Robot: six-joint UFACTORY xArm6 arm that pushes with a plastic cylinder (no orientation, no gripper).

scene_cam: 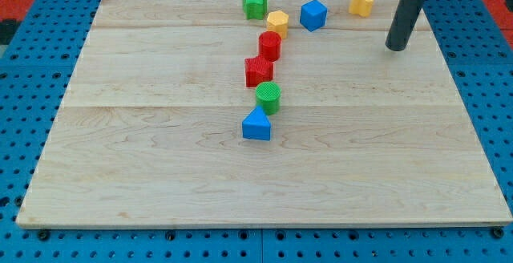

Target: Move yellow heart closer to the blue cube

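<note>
Pale wooden board (160,175) on blue pegboard (32,22). My tip (395,49), a plain rod holding nothing, sits right of the yellow heart block (361,2), apart from it; blue cube (313,14) farther left.

Rod (409,10) cut off at top

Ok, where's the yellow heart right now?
The yellow heart sits at the view's top right, right of the blue cube, with my tip below-right of it.

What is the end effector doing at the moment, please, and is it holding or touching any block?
My tip: a bare rod, holding nothing, touching no block, to the lower right of the yellow heart.
</note>
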